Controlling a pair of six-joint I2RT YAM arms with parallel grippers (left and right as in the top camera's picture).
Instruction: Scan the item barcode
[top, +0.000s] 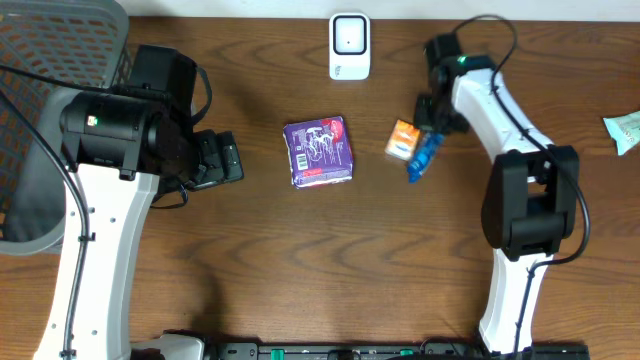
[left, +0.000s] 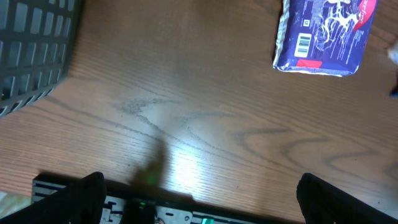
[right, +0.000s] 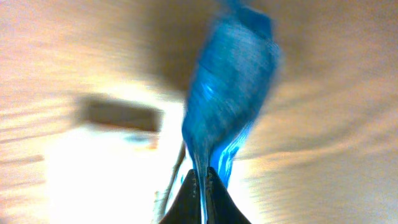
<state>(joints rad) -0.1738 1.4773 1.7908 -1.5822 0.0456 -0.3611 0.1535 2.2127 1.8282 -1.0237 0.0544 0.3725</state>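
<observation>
My right gripper (top: 432, 133) is shut on the top edge of a blue packet (top: 422, 160) near the table's back right. In the right wrist view the blurred blue packet (right: 233, 93) hangs from the closed gripper (right: 201, 177); no barcode shows on it. A white scanner (top: 349, 45) stands at the back centre. My left gripper (top: 228, 160) stands open at the left, empty. Its two dark fingers (left: 74, 198) frame bare wood in the left wrist view.
A purple packet (top: 318, 151) lies mid-table, its barcode (left: 301, 45) facing up. A small orange box (top: 401, 139) sits beside the blue packet. A grey mesh basket (top: 50, 70) fills the back left. A pale green packet (top: 625, 130) lies at the right edge.
</observation>
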